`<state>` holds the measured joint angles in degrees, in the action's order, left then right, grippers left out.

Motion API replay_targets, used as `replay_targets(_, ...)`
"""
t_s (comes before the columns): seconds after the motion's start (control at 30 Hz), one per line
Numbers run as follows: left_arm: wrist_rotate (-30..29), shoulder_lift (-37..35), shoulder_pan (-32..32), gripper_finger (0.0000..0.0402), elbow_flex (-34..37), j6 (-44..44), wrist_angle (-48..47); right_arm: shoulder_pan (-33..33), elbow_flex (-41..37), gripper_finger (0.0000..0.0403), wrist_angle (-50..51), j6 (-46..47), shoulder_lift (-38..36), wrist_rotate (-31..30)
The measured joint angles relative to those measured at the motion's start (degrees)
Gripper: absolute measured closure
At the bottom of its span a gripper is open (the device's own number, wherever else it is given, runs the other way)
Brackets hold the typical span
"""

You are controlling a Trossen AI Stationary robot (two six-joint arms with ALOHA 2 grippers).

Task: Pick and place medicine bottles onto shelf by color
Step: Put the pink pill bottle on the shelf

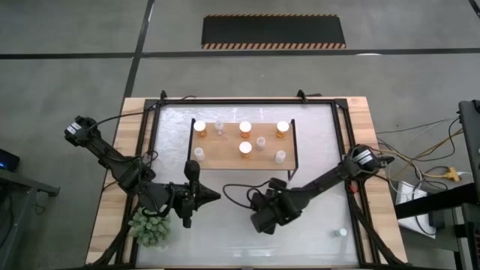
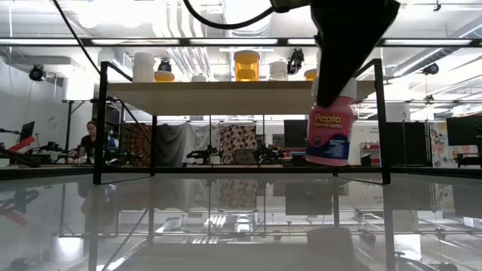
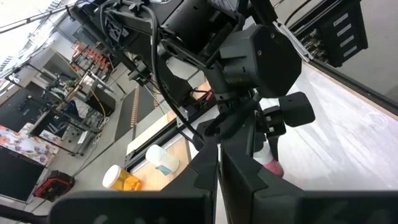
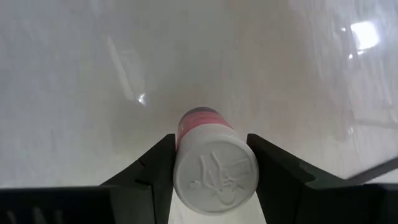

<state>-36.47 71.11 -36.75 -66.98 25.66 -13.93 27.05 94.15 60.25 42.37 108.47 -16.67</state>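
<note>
Shelf (image 1: 225,156) carries eight white-capped bottles (image 1: 245,148) — four orange, four pale. Right pincer (image 4: 210,163) grips a pink bottle (image 2: 329,138) by its white cap, lifted clear of the worktop (image 1: 225,225), near the shelf's front right leg. Left pincer (image 1: 189,201) — closed, empty — beside the plant (image 1: 152,226).

A green plant (image 1: 152,227) is set at the near left corner of the surface (image 1: 225,247). A person (image 2: 89,141) is seated far behind.
</note>
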Motion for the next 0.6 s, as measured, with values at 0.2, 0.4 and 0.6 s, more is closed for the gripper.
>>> replay_targets(0.2,0.0,0.0,0.0,0.04,0.0,0.0,0.1,-0.4,-0.9,0.0238,-1.3,-1.7,0.1,0.1)
replay_targets(0.4,0.0,0.0,0.0,0.04,0.0,-1.3,0.3,-0.7,-1.1,0.0237,-2.5,-2.6,0.1,0.1)
replay_targets(0.6,0.0,0.0,0.0,0.04,0.0,-1.3,0.2,-0.9,-2.0,0.0236,-2.4,-2.6,0.1,1.6)
